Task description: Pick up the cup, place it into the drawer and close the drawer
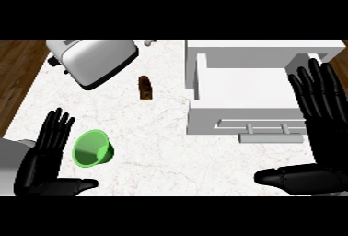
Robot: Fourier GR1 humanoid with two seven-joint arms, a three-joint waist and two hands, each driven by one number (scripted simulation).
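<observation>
nothing done yet, we judge. the green cup [92,148], glossy and tapered, stands upright on the pale marbled surface [149,154], just beside our left hand [42,161], which is flat, fingers straight, holding nothing. the white boxy drawer [224,115] stands open. our right hand [326,138] is spread, empty, at its right side. picking, placing and closing all remain.

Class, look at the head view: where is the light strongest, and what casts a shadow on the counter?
Head view: even, bright light; the white drawer almost blends into the pale counter; the toaster has a light sheen on top; the green cup casts no clear shadow, though its inside is darker.
</observation>
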